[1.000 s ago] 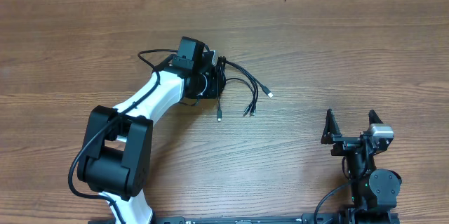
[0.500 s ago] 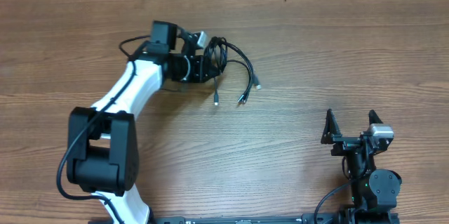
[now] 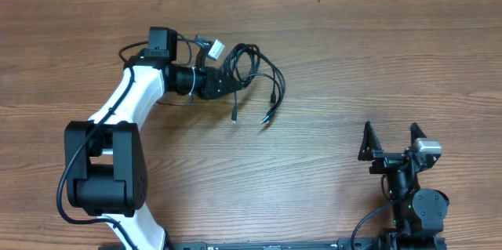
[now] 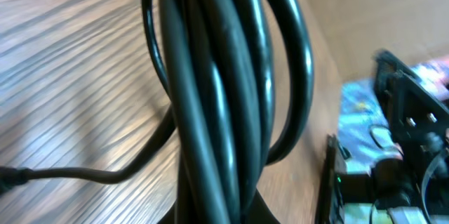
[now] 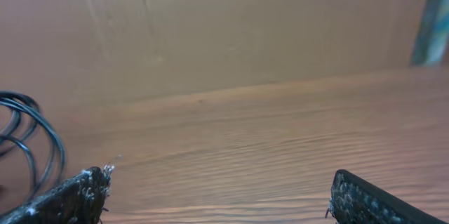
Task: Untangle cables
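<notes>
Overhead: the left tool (image 3: 229, 79) gripped the cables (image 3: 263, 74), plugs trailing beyond it; the right tool (image 3: 391, 142) stood released, well apart.
Left wrist: the cables (image 4: 224, 97) bunched at the tool; one-sided pulling could tighten knots.
Right wrist: the cables (image 5: 28, 136) lay far left.

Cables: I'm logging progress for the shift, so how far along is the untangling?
Nothing looks separated: the cables form one looped bunch, plug ends close together. In hand: the left hand is shut on that bunch. Left: pulling every cord apart; the right hand sits open, away from them.
</notes>
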You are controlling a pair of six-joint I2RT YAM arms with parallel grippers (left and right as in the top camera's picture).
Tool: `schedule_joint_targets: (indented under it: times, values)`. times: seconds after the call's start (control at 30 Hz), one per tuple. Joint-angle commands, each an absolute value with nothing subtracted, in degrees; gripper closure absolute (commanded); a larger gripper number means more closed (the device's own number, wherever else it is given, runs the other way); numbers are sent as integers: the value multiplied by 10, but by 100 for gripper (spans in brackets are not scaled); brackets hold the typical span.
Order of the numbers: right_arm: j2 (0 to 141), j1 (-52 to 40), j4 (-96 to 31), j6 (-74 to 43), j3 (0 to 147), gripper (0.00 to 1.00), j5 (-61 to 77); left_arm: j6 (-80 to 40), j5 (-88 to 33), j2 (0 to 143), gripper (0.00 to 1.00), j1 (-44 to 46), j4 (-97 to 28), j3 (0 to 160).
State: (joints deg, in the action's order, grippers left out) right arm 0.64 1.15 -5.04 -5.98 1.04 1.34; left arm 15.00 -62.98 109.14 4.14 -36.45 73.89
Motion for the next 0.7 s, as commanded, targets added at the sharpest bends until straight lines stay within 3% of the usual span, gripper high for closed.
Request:
schedule_joint_targets:
  times: [0.0,0.23,0.43,0.67]
  values:
    - [4,16,-31,-179,5,0,42,234,-731,1086,96,47,-364,753]
    - [5,16,98,-208,16,0,126,250,-799,1086,96,51,-364,753]
    - [46,16,89,-208,93,0,130,271,-813,1086,96,75,-364,753]
    - [191,16,81,-209,228,0,188,272,-804,1086,96,114,-357,753]
